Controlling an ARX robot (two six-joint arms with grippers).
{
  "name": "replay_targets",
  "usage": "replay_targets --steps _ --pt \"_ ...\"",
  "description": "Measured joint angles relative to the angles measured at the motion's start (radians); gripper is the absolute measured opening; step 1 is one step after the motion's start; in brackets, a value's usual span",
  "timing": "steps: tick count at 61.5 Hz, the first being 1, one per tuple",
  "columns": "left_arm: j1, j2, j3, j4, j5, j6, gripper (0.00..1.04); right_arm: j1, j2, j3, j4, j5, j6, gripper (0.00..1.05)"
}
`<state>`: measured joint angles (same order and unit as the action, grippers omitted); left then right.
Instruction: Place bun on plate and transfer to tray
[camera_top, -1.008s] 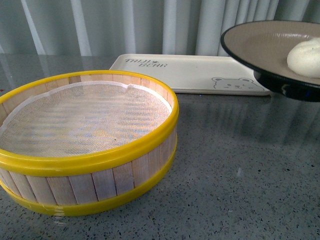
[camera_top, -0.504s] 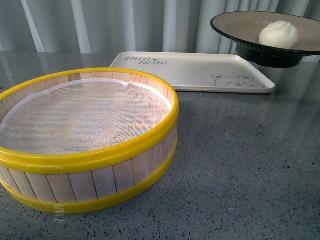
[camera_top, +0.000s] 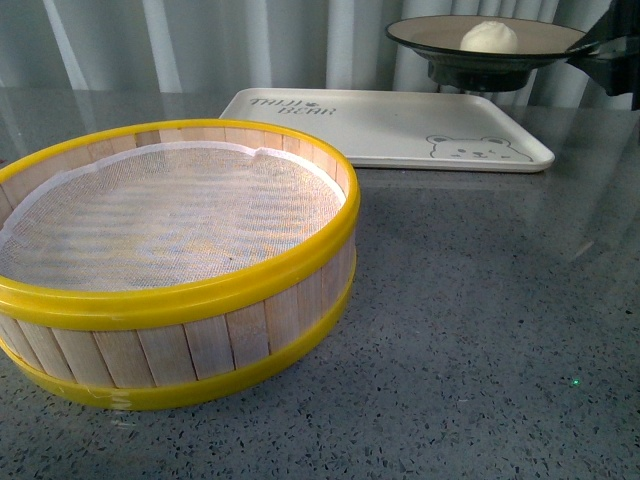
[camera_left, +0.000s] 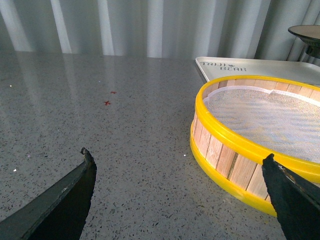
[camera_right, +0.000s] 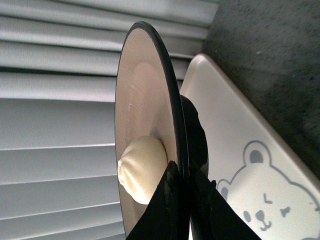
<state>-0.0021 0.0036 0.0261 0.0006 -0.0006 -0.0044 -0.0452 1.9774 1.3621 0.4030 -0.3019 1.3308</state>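
The plate (camera_top: 480, 45), tan inside with a black rim, is held in the air above the far right part of the tray (camera_top: 390, 125). The white bun (camera_top: 489, 37) sits on it. My right gripper (camera_top: 590, 45) is shut on the plate's right rim. In the right wrist view the gripper (camera_right: 181, 172) clamps the rim of the plate (camera_right: 145, 85), with the bun (camera_right: 142, 167) beside it and the tray's bear drawing (camera_right: 270, 195) beneath. My left gripper (camera_left: 177, 167) is open and empty, low over the table beside the steamer basket.
A yellow-rimmed wooden steamer basket (camera_top: 170, 265) with a white cloth liner stands at the front left, and shows in the left wrist view (camera_left: 255, 135). Grey speckled table (camera_top: 480, 320) lies to its right. Curtains hang behind the tray.
The plate with the bun has moved left and away from me, from the right edge of the view to above the tray's far right part. The basket and tray have not moved.
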Motion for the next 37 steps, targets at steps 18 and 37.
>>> replay_targets --steps 18,37 --pt "0.000 0.000 0.000 0.000 0.000 0.000 0.98 0.058 0.026 0.019 -0.027 -0.014 -0.026 0.02" --pt "0.000 0.000 0.000 0.000 0.000 0.000 0.98 0.067 0.029 0.019 -0.026 0.001 -0.029 0.02"
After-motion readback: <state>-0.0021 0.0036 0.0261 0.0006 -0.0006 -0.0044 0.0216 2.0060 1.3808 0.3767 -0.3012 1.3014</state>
